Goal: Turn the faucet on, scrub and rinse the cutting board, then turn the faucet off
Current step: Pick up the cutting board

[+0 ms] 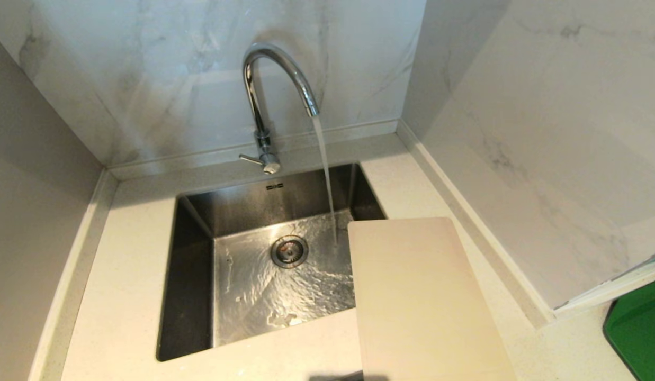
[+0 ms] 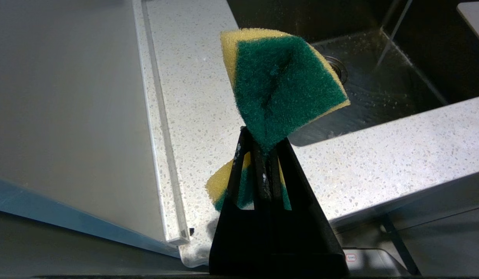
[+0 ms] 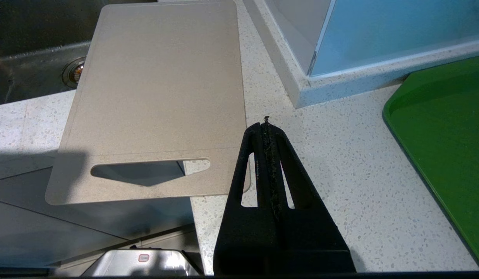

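Note:
The chrome gooseneck faucet [image 1: 263, 106] stands behind the sink and a stream of water falls from its spout. The cream cutting board [image 1: 425, 301] lies flat on the counter at the sink's right, one corner reaching over the basin; its slot handle [image 3: 150, 170] hangs past the counter's front edge. My left gripper [image 2: 262, 137] is shut on a green-and-yellow sponge [image 2: 285, 83], held over the counter left of the sink. My right gripper [image 3: 266, 124] is shut on nothing, above the counter just right of the board's handle end. Neither arm shows in the head view.
The steel sink [image 1: 200, 264] has a drain [image 1: 289, 251] in its wet floor. Marble walls close the back and right side. A green tray [image 3: 448, 135] lies on the counter at the far right. A grey side panel [image 2: 69, 108] borders the left counter.

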